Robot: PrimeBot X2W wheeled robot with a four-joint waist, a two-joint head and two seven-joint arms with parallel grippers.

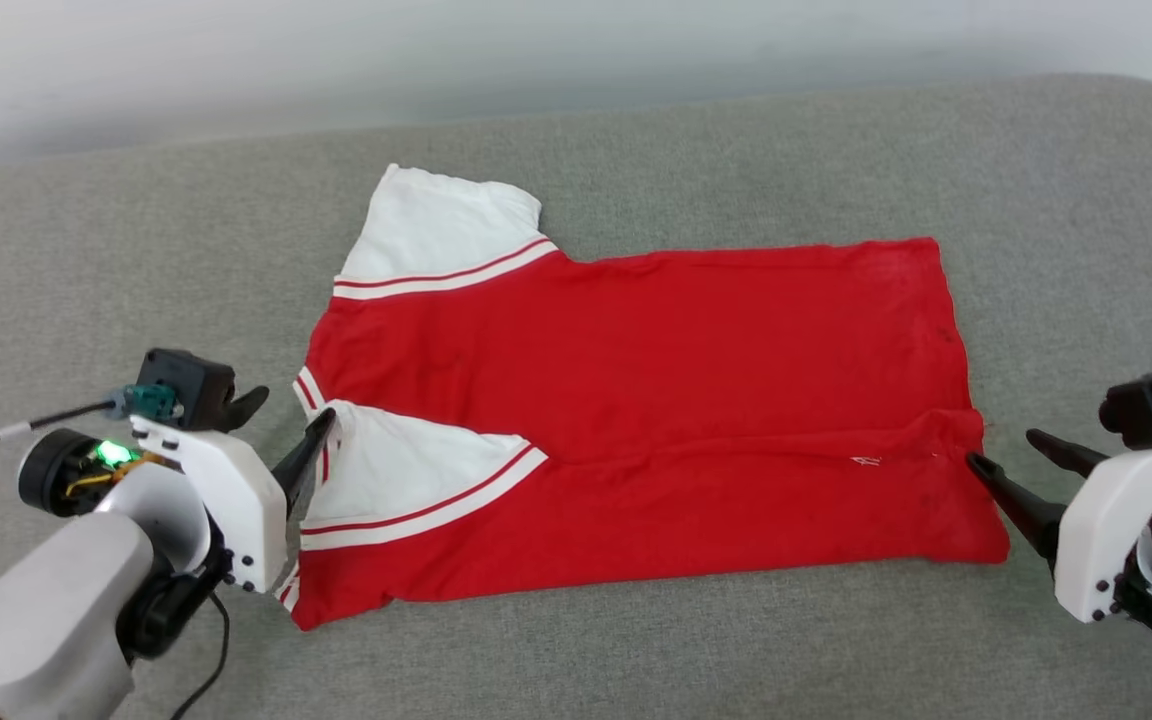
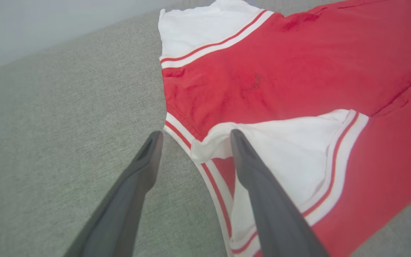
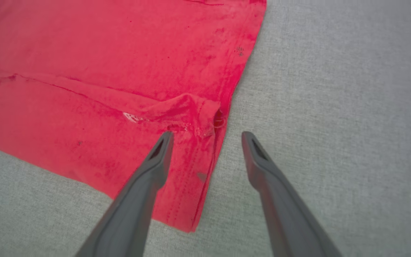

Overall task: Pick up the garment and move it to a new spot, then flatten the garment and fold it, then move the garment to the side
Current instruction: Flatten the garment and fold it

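Garment (image 1: pixel 656 350): red T-shirt lying flat on the grey cushion (image 1: pixel 736 160), about centre; neckline toward the robot's left, hem toward its right.
Fold: near long edge turned over onto the body. The near white sleeve (image 1: pixel 406 470) rests on top of the red cloth, and the far white sleeve (image 1: pixel 441 230) is spread on the cushion.
Left gripper (image 1: pixel 286 420): fingers spread, nothing held. It sits at the neckline end, one finger over bare cushion, the other over the near sleeve's edge; contact with the cloth unclear.
Right gripper (image 1: pixel 1006 450): fingers apart, empty. The tips straddle the hem at the fold's bunched corner, one over red cloth, one over cushion.
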